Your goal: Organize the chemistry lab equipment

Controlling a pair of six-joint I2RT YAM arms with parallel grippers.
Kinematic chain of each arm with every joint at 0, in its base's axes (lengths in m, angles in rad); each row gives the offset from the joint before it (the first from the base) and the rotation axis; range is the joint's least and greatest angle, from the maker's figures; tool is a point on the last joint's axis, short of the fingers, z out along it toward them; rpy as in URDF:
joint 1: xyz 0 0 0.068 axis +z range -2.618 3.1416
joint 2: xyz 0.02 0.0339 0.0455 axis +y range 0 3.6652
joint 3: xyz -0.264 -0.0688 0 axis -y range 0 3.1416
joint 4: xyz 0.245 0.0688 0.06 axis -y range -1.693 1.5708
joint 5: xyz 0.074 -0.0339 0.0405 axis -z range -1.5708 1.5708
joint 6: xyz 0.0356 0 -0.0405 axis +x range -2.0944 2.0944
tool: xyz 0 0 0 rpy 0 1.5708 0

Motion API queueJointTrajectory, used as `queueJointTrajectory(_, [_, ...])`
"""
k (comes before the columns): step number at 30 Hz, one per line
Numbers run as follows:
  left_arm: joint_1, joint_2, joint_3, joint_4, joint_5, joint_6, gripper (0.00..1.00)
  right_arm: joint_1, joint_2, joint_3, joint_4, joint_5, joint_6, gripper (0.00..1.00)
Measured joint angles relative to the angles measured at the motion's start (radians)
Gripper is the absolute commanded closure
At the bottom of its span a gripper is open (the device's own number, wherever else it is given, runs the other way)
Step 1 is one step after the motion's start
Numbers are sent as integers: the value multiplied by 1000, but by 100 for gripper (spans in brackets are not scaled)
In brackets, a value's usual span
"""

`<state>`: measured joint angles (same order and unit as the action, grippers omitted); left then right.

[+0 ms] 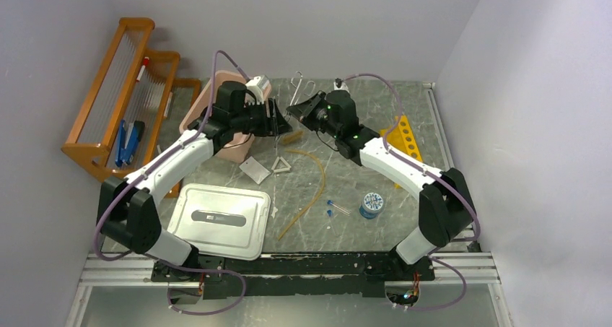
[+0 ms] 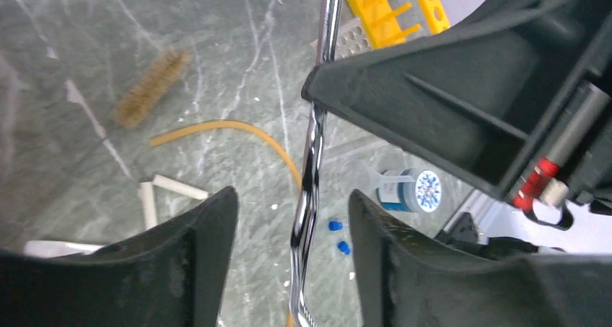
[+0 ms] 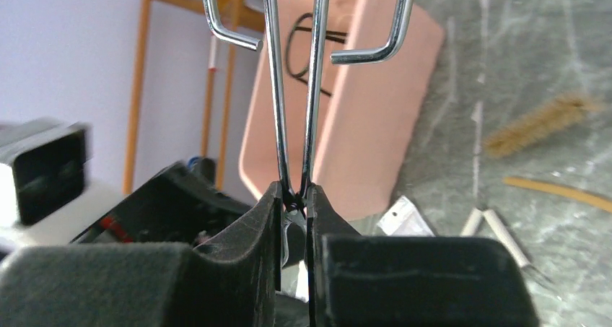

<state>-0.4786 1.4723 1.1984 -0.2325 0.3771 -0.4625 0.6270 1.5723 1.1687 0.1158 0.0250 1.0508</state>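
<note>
Right fingers (image 3: pixel 245 233) pinch the wire tongs (image 3: pixel 275 89) tight; left fingers (image 2: pixel 195 247) open around them. Handover looks on, left must close.

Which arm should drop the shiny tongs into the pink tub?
Probably the left. The right tool is shut on the tongs, but the tub is by the left arm. The left tool is open, gripping nothing yet, though the tongs pass between its fingers.

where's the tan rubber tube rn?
Top external view, centre: the tan rubber tube lies curved, wire triangle on its left, blue-capped vials on its right.
</note>
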Motion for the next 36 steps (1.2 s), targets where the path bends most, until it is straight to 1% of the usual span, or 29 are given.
queueJointTrajectory(2, [0, 26, 6, 26, 30, -32, 61, -6, -6, -14, 51, -49, -11, 100])
queueJointTrajectory(4, [0, 45, 10, 37, 48, -51, 71, -7, -7, -31, 101, -95, -17, 100])
queueJointTrajectory(6, [0, 49, 10, 50, 70, -52, 78, -7, -7, -50, 134, -127, -18, 100])
queueJointTrajectory(8, [0, 42, 7, 80, 95, -55, 83, -6, -7, -63, 154, -150, -20, 100])
queueJointTrajectory(11, [6, 23, -2, 97, 110, -50, 94, -6, -10, -67, 180, -168, -21, 100])
queueJointTrajectory(13, [15, 14, -3, 101, 125, -43, 95, -7, -19, -67, 192, -172, -27, 100])
queueJointTrajectory(14, [17, 10, -3, 104, 130, -40, 95, -7, -23, -67, 195, -175, -30, 98])
queueJointTrajectory(19, [32, -2, -3, 103, 166, -14, 95, -9, -37, -67, 198, -198, -48, 45])
queueJointTrajectory(20, [35, -2, -3, 100, 173, -5, 95, -12, -40, -67, 195, -201, -54, 37])
queueJointTrajectory(23, [52, -6, 0, 70, 193, 30, 95, -31, -58, -66, 183, -216, -97, 25])
queueJointTrajectory(24, [61, -8, 1, 58, 196, 42, 95, -37, -66, -66, 177, -214, -116, 23])
queueJointTrajectory(28, [107, -9, 41, -8, 201, 84, 95, -84, -135, -66, 150, -196, -192, 23])
queueJointTrajectory(33, [158, 8, 161, -105, 171, 169, 95, -175, -222, -66, 148, -170, -247, 23])
queueJointTrajectory(36, [196, 38, 238, -168, 122, 249, 95, -196, -244, -66, 145, -149, -274, 23])
